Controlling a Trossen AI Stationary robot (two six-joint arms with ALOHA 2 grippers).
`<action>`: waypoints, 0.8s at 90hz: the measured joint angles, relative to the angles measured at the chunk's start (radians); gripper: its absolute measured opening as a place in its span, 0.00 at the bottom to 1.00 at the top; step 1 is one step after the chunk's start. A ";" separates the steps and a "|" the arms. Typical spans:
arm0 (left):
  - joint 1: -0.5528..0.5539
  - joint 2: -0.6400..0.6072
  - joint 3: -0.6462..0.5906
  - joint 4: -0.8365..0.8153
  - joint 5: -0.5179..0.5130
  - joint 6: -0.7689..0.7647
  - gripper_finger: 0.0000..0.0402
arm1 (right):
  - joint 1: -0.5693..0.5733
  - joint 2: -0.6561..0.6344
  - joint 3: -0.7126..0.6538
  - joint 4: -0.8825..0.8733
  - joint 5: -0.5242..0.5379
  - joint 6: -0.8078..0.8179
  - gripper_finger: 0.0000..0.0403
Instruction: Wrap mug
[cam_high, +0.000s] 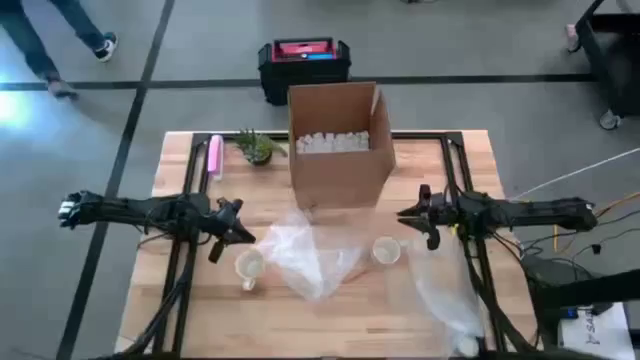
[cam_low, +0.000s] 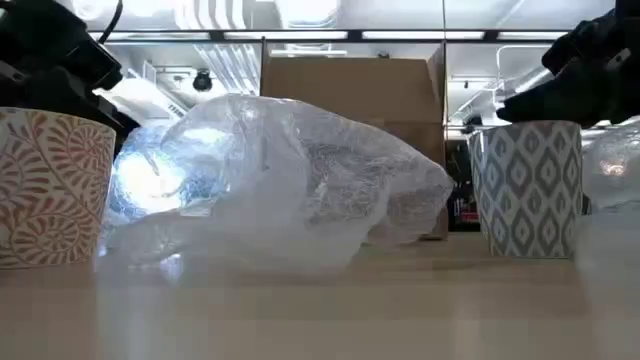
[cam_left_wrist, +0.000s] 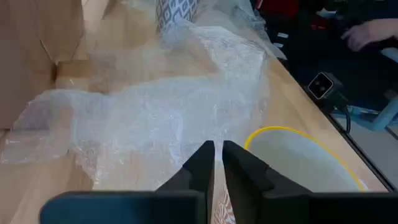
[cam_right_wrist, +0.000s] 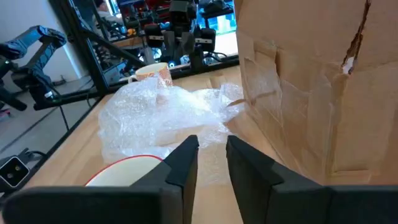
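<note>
Two mugs stand upright on the wooden table. An orange-patterned mug (cam_high: 248, 266) (cam_low: 50, 185) is on the left and a grey diamond-patterned mug (cam_high: 386, 250) (cam_low: 528, 188) on the right. A crumpled sheet of clear bubble wrap (cam_high: 310, 255) (cam_low: 290, 185) (cam_left_wrist: 155, 106) (cam_right_wrist: 161, 112) lies between them. My left gripper (cam_high: 245, 237) (cam_left_wrist: 217, 155) hovers shut just above and beyond the orange mug, pointing at the wrap. My right gripper (cam_high: 408, 220) (cam_right_wrist: 212, 149) hovers slightly open above the grey mug's far side, with nothing between its fingers.
An open cardboard box (cam_high: 338, 140) stands at the table's far middle, right behind the wrap. A small plant (cam_high: 258, 147) and a pink object (cam_high: 214, 157) sit at the far left. A second clear sheet (cam_high: 445, 295) lies at the near right. A black case (cam_high: 304, 65) sits on the floor.
</note>
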 joint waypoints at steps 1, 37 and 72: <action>0.000 0.000 0.000 0.000 0.000 0.000 0.05 | 0.000 0.000 0.000 0.000 0.000 0.000 0.19; 0.000 0.000 0.000 0.000 0.000 0.000 0.05 | 0.000 0.000 0.000 0.000 0.000 0.000 0.22; 0.000 0.000 0.000 0.000 0.000 0.000 0.05 | 0.000 0.000 0.000 0.000 0.000 0.000 0.17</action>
